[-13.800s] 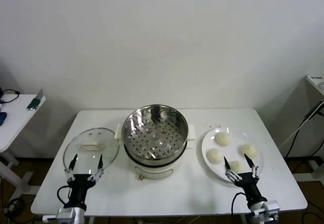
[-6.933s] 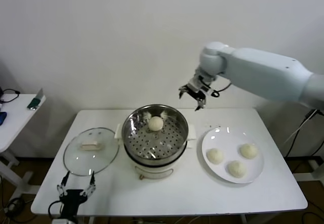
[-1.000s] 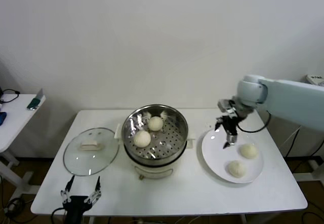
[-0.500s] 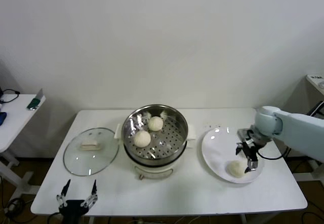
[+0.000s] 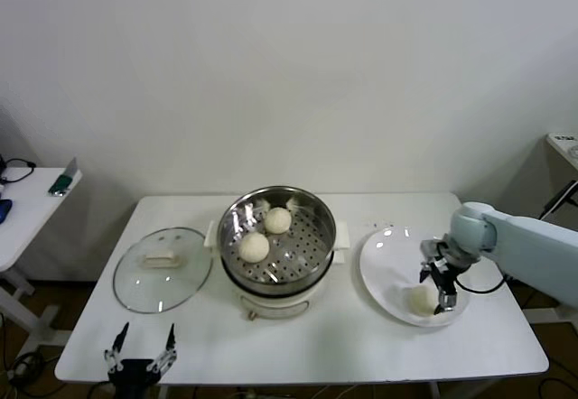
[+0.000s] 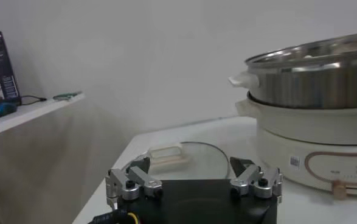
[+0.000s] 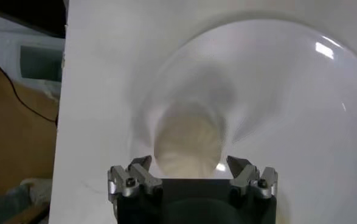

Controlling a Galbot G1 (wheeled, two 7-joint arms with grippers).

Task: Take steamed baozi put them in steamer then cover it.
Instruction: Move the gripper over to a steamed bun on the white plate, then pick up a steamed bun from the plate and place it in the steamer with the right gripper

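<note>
Table (image 5: 298, 345): white, fills lower half of head view; all task items sit on it.
Steamer (image 5: 312, 250): centre of head view, shiny perforated basket in white pot base. Holds 2 steamed baozi (image 5: 255, 247), one at upper centre of basket, one lower left, apart from each other. Rest of floor bare, lid off.
Cover (image 5: 163, 269): lies flat, left of steamer, near but not touching; cream handle up. Glass + metal rim, prob. heavy-ish, rigid, breakable; take by the centre handle, not the rim.
Plate (image 5: 384, 259): right of steamer, flat white. In head view only 1 bun shows clearly, lower right of plate, under the gripper; a 4th bun can't be made out there.
Bun on plate (image 7: 187, 143): soft, light, smooth dome, dents easily, may be tacky. Grip across widest part of sides, gentle squeeze only.
Right gripper (image 5: 440, 282): low over plate, right side of head view; fingers spread, straddling the bun, not pinching yet as far as wrist view shows.
Left gripper (image 5: 140, 361): parked at bottom left edge, below cover; fingers spread, holding nothing.
Step (judgement): 3rd bun pick, roughly halfway.
</note>
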